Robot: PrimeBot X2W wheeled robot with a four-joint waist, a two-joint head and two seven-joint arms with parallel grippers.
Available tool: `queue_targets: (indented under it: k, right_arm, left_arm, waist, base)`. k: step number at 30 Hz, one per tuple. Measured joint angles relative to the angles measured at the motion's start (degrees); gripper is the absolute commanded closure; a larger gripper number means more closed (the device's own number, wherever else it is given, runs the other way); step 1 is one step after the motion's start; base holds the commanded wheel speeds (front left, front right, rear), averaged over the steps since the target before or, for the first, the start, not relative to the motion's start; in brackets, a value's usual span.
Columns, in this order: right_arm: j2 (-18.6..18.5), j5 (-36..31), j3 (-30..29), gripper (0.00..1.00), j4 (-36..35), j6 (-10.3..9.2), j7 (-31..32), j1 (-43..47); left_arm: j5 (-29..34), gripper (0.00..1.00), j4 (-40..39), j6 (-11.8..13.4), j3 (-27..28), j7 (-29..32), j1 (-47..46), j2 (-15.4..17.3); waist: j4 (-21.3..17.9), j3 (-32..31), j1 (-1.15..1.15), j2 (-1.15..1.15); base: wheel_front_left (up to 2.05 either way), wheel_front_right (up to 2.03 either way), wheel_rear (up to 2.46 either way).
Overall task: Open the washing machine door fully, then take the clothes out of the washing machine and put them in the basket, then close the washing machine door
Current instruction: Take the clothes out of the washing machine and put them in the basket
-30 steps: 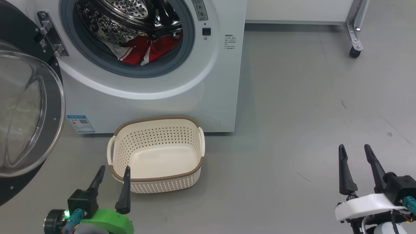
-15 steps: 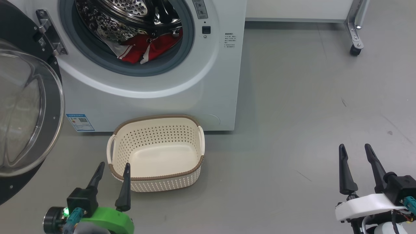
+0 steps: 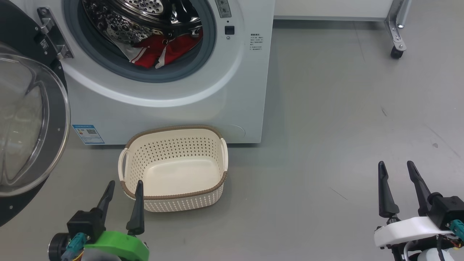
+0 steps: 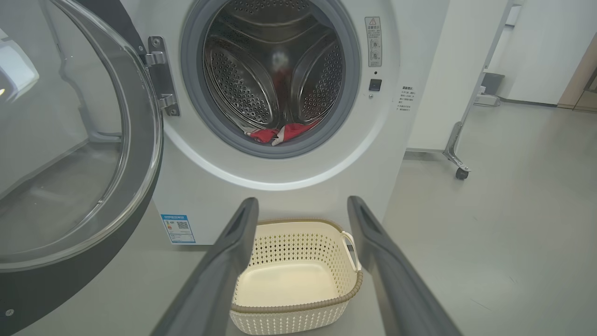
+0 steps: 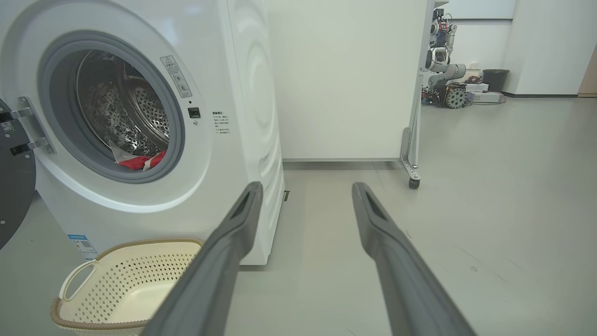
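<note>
Hovering wide open and empty, left gripper near basket; right gripper likewise

The head camera has shifted slightly, and the left hand has barely moved.

I have the washing machine straight ahead: a big white front-loader with a grey rubber ring around a shiny perforated steel drum and a blue sticker low on its front, at the left. Its door stands swung wide open to the left, the black ring and clear bulging glass facing me. I see the clothes crumpled at the bottom of the drum, red with white stripes. The basket, cream and perforated with a brown rim and two side handles, sits upright and empty on the floor, just in front of the washer.
</note>
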Motion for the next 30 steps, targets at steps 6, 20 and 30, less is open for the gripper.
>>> queue_targets:
  k: [6, 20, 30]
  right_arm:
    - [0.1, -0.1, 0.0, 0.00, 0.0, 0.20, 0.0, 0.0]
    - [0.4, -0.2, 0.0, 0.00, 0.1, 0.57, 0.0, 0.2]
    - [0.7, -0.4, 0.0, 0.00, 0.3, 0.85, 0.0, 0.6]
  left_arm:
    - [-2.2, 0.00, -0.4, -0.4, 0.0, 0.0, 0.1, 0.0]
    - [-2.1, 0.00, -0.8, -0.4, 0.1, 0.0, 0.5, 0.0]
    - [-1.8, 0.00, -1.3, -0.3, 0.0, 0.0, 0.8, 0.0]
  waist:
    - [0.0, 0.0, 0.00, 0.00]
    - [0.4, -0.5, 0.00, 0.00]
    - [0.7, -0.5, 0.00, 0.00]
  base:
    - [0.20, -0.20, 0.00]
    - [0.60, -0.60, 0.00]
    - [1.10, -1.10, 0.00]
